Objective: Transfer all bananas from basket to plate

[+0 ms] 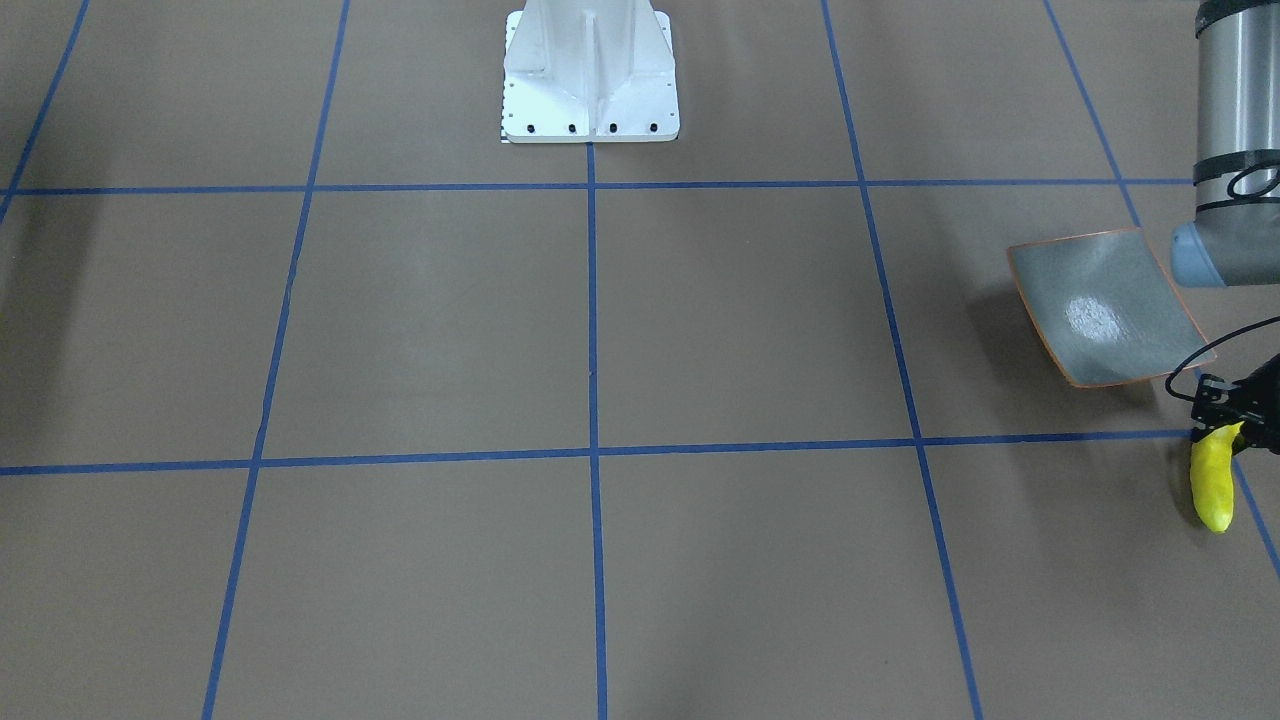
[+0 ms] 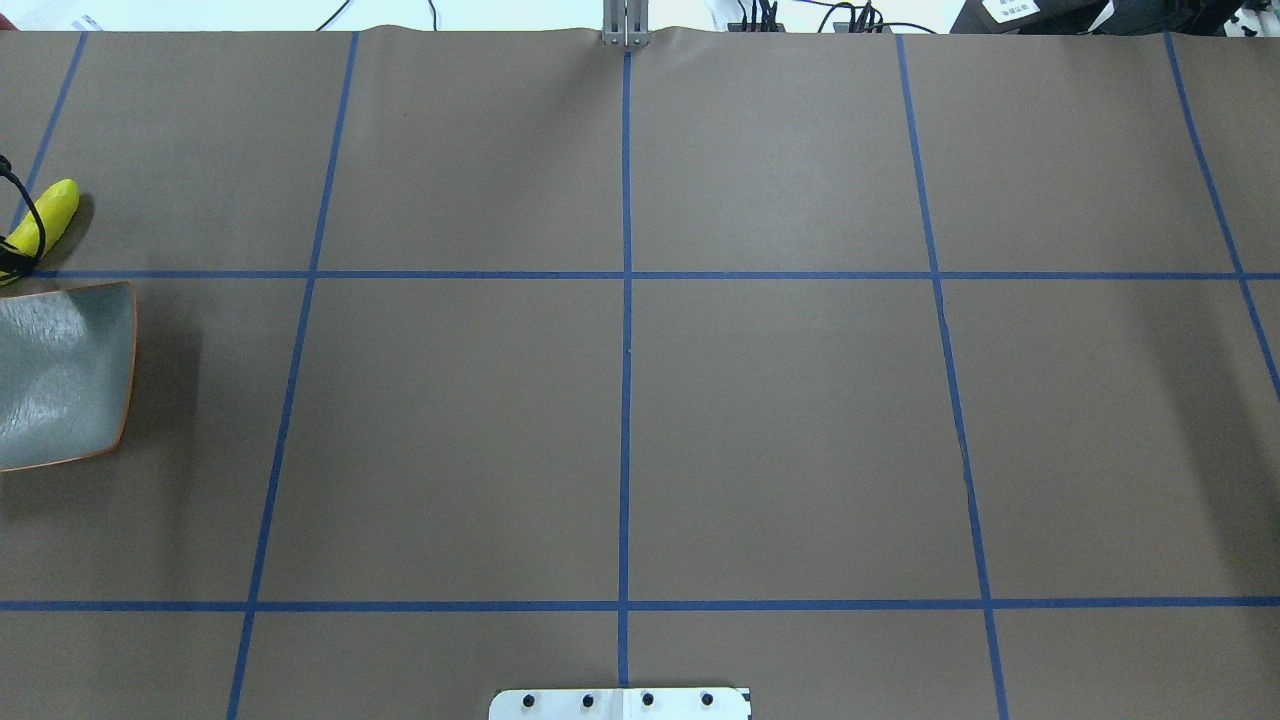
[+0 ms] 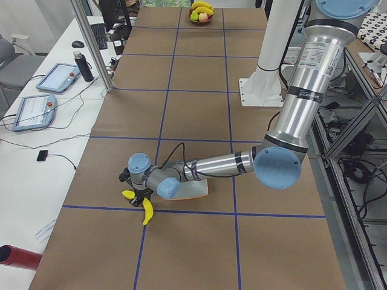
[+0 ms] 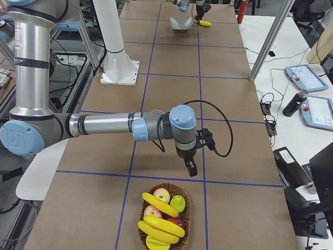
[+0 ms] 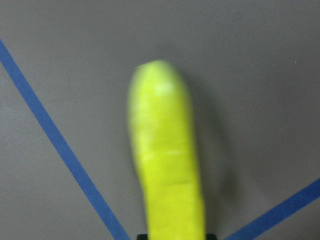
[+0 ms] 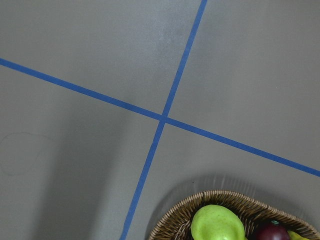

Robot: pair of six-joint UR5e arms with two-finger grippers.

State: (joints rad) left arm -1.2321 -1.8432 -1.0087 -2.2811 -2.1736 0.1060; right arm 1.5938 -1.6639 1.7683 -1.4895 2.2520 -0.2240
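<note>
Yellow banana [image 1: 1212,488] being gripped by left hand [image 1: 1229,431], beside plate [image 1: 1100,300]

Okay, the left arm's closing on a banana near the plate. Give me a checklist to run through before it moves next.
1. Grip of the left gripper on the banana: not ok yet, still closing on it, and the banana lies on the table.
2. Banana above the plate: not ok, it lies beside the plate, off its edge.
3. Plate free: ok, nothing lies on it.
4. All fruit moved out of the basket: not ok, bananas lie in it.
5. State of the right gripper: ok, open and empty.
</note>
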